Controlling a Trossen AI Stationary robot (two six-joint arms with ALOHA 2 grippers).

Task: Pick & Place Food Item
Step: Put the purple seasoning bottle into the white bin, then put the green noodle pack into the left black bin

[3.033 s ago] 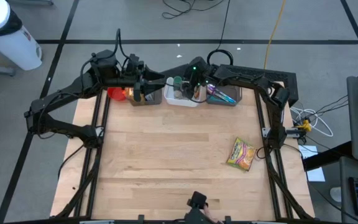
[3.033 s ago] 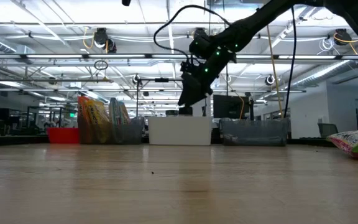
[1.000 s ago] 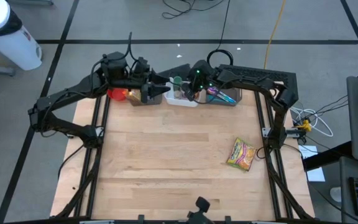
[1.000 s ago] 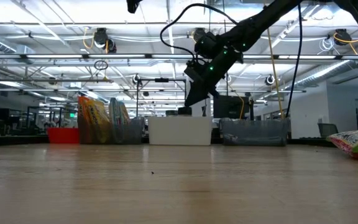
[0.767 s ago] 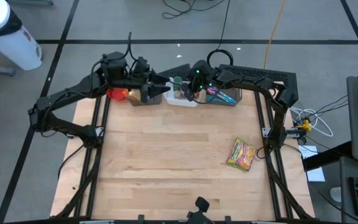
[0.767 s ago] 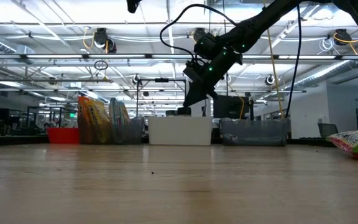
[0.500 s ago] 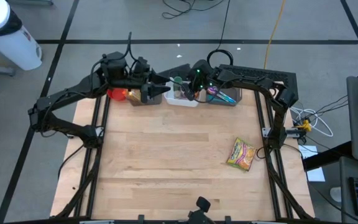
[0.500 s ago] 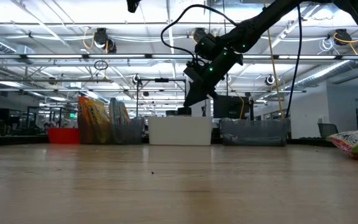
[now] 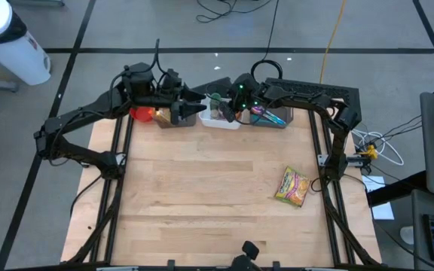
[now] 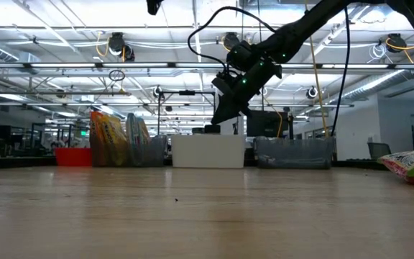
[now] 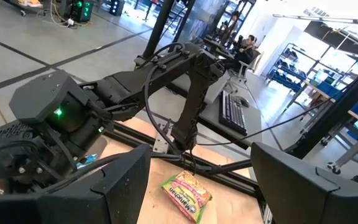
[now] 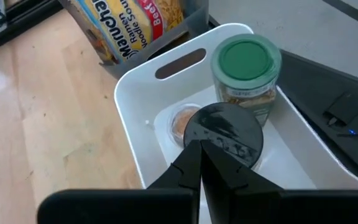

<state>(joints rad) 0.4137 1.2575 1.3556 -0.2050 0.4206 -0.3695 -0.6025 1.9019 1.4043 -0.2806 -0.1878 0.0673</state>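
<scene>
The food item, a yellow-green snack packet (image 9: 292,186), lies flat on the wooden table toward its right side; it also shows in the low view (image 10: 410,162) and the left wrist view (image 11: 186,194). No gripper is near it. My right gripper (image 12: 199,147) is shut and slants down over the white bin (image 9: 221,120) at the far edge, its tips over a dark round lid (image 12: 229,132). A green-lidded jar (image 12: 247,73) and a small cup (image 12: 180,122) stand in the same bin. My left gripper (image 9: 194,110) hangs open and raised over the dark bin (image 9: 173,119). My right gripper's shut fingertips (image 12: 191,155) come slanting down from the table's right side and stand over the near rim of the dark round lid (image 12: 213,140) in the white bin. I cannot tell whether they touch it.
Along the far edge stand a red bin (image 9: 142,114), the dark bin with noodle packets (image 12: 126,28), the white bin and a grey bin (image 9: 271,115). The wide wooden tabletop (image 9: 202,188) lies between them and the near edge. People sit in the room beyond (image 11: 248,43).
My right gripper has sunk a little toward the white bin, and has shut. The snack packet lies where it was.
</scene>
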